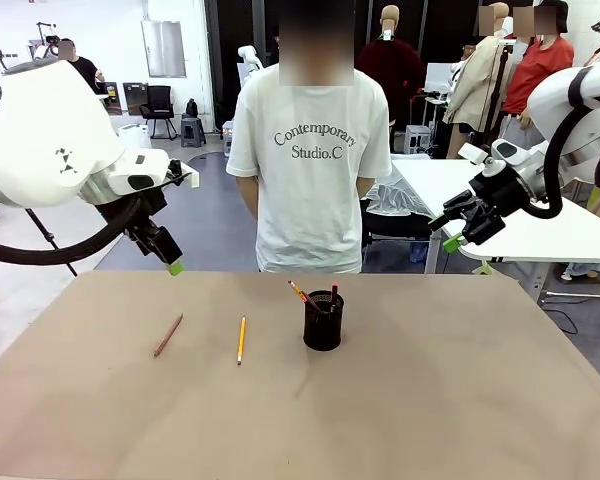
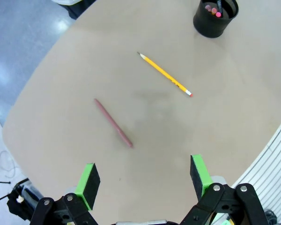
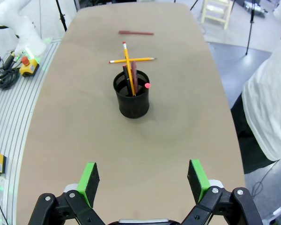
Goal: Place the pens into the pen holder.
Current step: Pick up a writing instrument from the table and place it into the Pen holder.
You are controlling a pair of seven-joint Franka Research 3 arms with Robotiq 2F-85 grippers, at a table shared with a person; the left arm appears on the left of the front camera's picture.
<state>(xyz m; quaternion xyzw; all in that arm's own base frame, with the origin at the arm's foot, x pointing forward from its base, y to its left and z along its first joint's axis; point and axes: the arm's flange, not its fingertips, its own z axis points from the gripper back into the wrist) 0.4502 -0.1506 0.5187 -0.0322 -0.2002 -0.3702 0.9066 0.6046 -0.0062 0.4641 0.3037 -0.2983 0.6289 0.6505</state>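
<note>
Pencils lie loose on the tan table (image 1: 430,400), two of them. A yellow pencil (image 2: 164,74) with a sharpened tip and a small red end rests just to the robot's left of the pen holder (image 3: 131,96). A reddish-brown pencil (image 2: 113,123) lies farther left again, apart from the yellow one and at a slight slant to it. The holder, a black mesh cup, stands upright near the middle of the table. It holds several pens (image 3: 132,77): a yellow pencil leaning out over the rim, a dark stick, a reddish-brown one and one with a pink end.

In the front view, the left gripper (image 2: 143,176) hangs in the air above the far left part of the table, clear of the surface and touching nothing. Its green-padded fingers are spread wide and empty. From its wrist camera, the reddish-brown pencil lies nearest ahead of the fingertips, roughly in line with the gap between them. The yellow pencil is beyond that, and the holder is farthest off.

The right gripper (image 3: 143,174) is raised at the far right, well apart from the holder. Its fingers are likewise parted with nothing between them. Its wrist camera looks down the table with the holder straight ahead.

A person (image 1: 310,150) in a white printed T-shirt stands at the far edge.
</note>
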